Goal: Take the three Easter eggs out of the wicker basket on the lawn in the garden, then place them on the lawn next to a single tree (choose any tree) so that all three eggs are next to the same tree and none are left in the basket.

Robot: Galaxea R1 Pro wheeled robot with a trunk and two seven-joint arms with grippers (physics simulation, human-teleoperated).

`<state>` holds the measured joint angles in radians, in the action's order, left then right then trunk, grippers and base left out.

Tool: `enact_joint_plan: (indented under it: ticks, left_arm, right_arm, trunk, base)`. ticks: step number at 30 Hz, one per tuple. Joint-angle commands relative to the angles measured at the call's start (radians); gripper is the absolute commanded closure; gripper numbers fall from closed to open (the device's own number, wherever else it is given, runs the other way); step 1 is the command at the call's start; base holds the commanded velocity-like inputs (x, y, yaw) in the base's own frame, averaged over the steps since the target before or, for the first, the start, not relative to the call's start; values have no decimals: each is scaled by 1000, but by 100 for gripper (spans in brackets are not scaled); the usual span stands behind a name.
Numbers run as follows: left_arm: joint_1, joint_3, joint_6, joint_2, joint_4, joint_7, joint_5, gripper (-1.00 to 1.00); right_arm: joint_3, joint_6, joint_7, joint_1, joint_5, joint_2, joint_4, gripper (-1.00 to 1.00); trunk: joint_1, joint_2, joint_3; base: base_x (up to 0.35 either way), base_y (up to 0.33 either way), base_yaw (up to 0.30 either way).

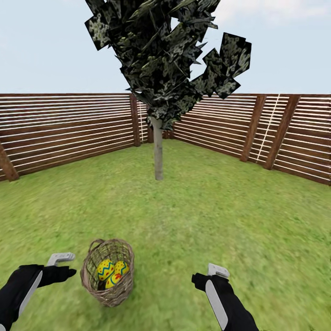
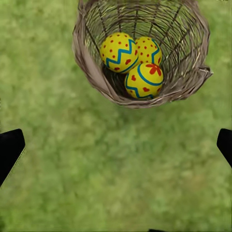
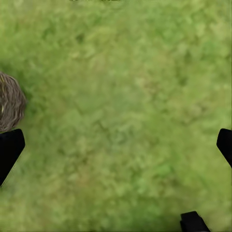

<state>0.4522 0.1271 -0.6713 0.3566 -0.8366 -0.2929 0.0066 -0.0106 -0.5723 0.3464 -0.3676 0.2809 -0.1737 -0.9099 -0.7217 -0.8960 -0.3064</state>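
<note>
The brown wicker basket (image 1: 115, 295) stands on the lawn (image 1: 193, 216) close in front of me, left of centre. All three yellow Easter eggs lie inside it: one with blue zigzags (image 2: 119, 52), one with red dots (image 2: 148, 49), one with red hearts (image 2: 144, 80). My left gripper (image 1: 64, 269) hovers just left of the basket (image 2: 89, 72), open and empty, over grass. My right gripper (image 1: 205, 277) hangs open over bare grass to the basket's right; the basket's edge (image 3: 9, 102) shows in the right wrist view. The dark-leaved tree (image 1: 158, 154) stands further ahead.
A brown slatted wooden fence (image 1: 69, 133) with thick posts (image 1: 253, 126) encloses the garden behind the tree. Open grass stretches between the basket and the trunk and all around the trunk's base.
</note>
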Motion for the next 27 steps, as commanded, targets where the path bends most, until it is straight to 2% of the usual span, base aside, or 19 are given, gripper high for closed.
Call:
enact_joint_plan:
  ticks: [1, 15, 20, 27]
  left_arm:
    - [0, 2, -5, 0, -1, -4, 0, -100]
    - [0, -2, 10, 0, -1, -2, -3, -100]
    - [0, -5, 19, -1, -1, -2, -3, -100]
    - [0, -7, 21, -1, -1, 0, -4, -100]
  right_arm:
    - [-1, -1, 8, -1, 11, -1, -1, -100]
    - [-8, 1, 8, -1, 12, -1, 0, -100]
    - [-9, 2, 8, -1, 12, -1, 0, -100]
    - [-9, 2, 8, -1, 12, -1, 1, -100]
  trunk:
    - [0, -1, -2]
    - [0, -1, -5]
    - [0, -1, -4]
    - [0, -1, 3]
  base:
    - [172, 251, -223]
    - [220, 206, -40]
    - [33, 110, -44]
    - [-14, 159, -192]
